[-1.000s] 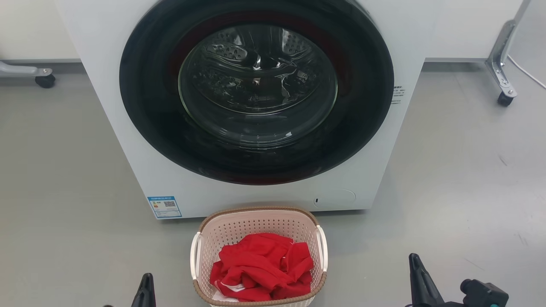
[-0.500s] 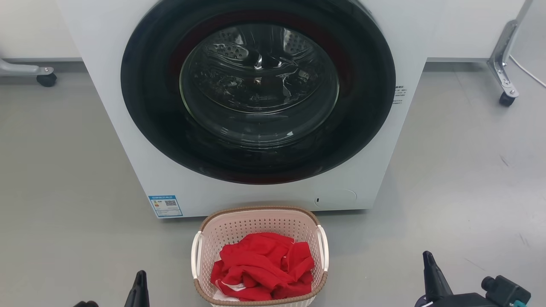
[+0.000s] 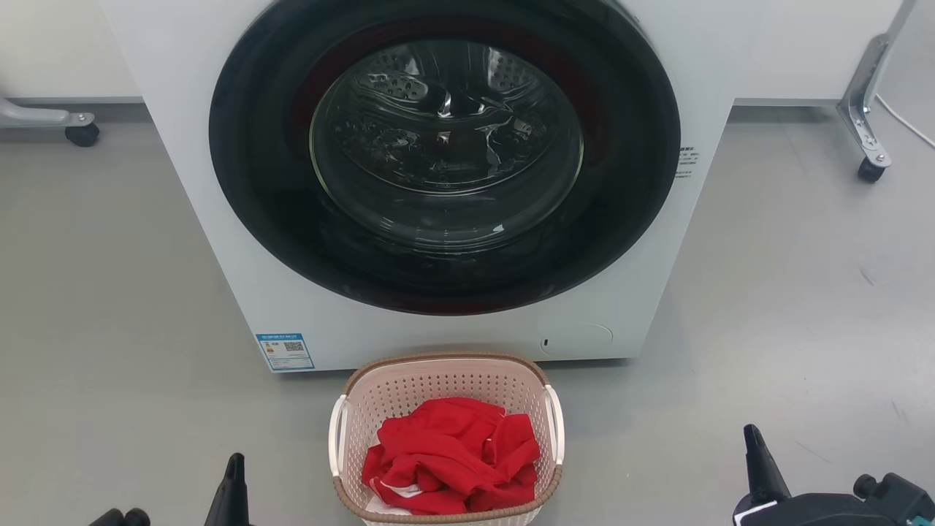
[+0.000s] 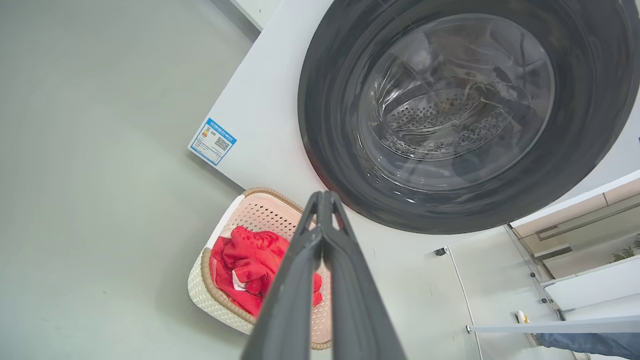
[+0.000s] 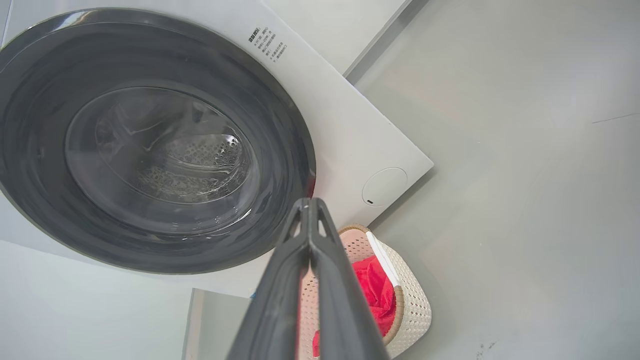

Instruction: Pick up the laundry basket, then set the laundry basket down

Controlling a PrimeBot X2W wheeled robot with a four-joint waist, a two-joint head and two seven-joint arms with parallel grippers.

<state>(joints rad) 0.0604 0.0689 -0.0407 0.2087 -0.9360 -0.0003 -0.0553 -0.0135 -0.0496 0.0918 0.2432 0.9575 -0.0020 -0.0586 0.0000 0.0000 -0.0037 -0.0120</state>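
left gripper (image 4: 323,196), right gripper (image 5: 309,201): each pinched, clear of laundry basket (image 3: 445,359)

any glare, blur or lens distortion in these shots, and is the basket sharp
Head view: even soft light, the laundry basket sharp, white glare streaks on the washer door glass. Left wrist view: the wide-angle lens stretches the round door toward an oval, and the left gripper looms large near the lens. Right wrist view: same stretching, fainter reflections on the glass, the right gripper hiding part of the basket.

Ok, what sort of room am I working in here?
Probably a laundry setup in a lab, not a home: front-loading washer, laundry basket of red clothes on a bare grey floor, and wheeled metal stands.
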